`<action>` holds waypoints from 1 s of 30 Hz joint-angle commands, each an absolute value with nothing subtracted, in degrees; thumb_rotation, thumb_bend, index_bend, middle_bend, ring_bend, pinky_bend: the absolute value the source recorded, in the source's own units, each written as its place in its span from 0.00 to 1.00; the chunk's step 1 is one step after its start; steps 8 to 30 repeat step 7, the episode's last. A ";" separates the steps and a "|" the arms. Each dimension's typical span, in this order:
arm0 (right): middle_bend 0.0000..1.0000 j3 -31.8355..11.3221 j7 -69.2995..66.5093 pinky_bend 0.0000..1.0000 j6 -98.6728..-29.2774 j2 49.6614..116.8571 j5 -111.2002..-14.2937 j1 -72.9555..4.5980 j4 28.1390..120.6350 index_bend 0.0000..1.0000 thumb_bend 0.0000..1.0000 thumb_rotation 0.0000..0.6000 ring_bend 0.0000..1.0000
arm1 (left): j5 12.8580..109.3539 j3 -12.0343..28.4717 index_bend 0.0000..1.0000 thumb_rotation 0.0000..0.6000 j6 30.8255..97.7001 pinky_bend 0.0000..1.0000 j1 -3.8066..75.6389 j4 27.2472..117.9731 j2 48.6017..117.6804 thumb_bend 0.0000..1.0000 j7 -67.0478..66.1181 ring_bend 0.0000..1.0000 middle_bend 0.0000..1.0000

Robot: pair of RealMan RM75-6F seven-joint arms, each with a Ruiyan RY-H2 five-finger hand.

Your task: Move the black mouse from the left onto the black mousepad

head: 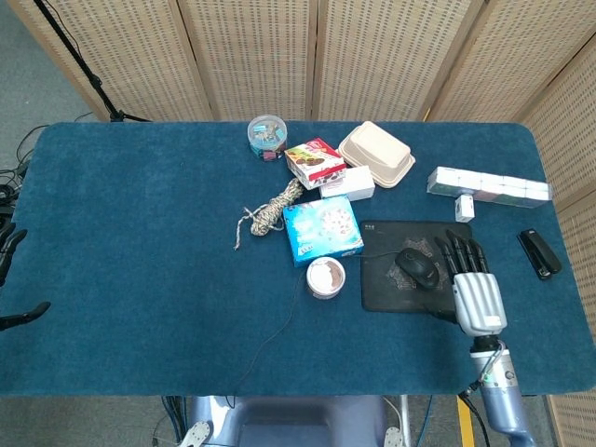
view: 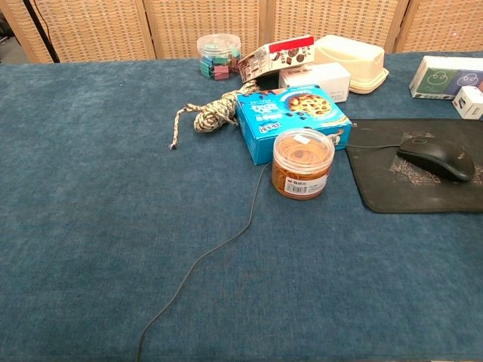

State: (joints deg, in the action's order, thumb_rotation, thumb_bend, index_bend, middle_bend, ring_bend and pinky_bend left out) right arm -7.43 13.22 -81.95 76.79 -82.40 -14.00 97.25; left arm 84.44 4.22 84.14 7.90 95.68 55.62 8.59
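The black mouse (head: 417, 265) (view: 438, 156) lies on the black mousepad (head: 386, 284) (view: 392, 188), with nothing holding it. Its thin cable (view: 226, 241) trails left across the cloth toward the table's front edge. My right hand (head: 475, 284) hangs just right of the mouse in the head view, fingers straight and spread, holding nothing; it does not appear in the chest view. A dark sliver of my left hand (head: 11, 279) shows at the far left edge, too little to read its fingers.
A clear-lidded jar (view: 303, 163) and a blue cookie box (view: 293, 113) stand left of the pad. Behind are a rope bundle (view: 215, 111), a clip tub (view: 217, 54), snack boxes (view: 275, 56) and a beige container (view: 349, 59). A stapler (head: 539, 252) lies far right.
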 commanded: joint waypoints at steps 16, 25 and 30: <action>0.00 -0.87 7.01 0.00 -88.98 71.77 -89.28 -6.89 90.69 0.00 0.00 1.00 0.00 | 82.59 3.22 0.00 1.00 83.63 0.00 6.54 93.76 58.28 0.11 7.08 0.00 0.00; 0.00 -0.87 7.01 0.00 -88.98 71.77 -89.28 -6.89 90.69 0.00 0.00 1.00 0.00 | 82.59 3.22 0.00 1.00 83.63 0.00 6.54 93.76 58.28 0.11 7.08 0.00 0.00; 0.00 -0.87 7.01 0.00 -88.98 71.77 -89.28 -6.89 90.69 0.00 0.00 1.00 0.00 | 82.59 3.22 0.00 1.00 83.63 0.00 6.54 93.76 58.28 0.11 7.08 0.00 0.00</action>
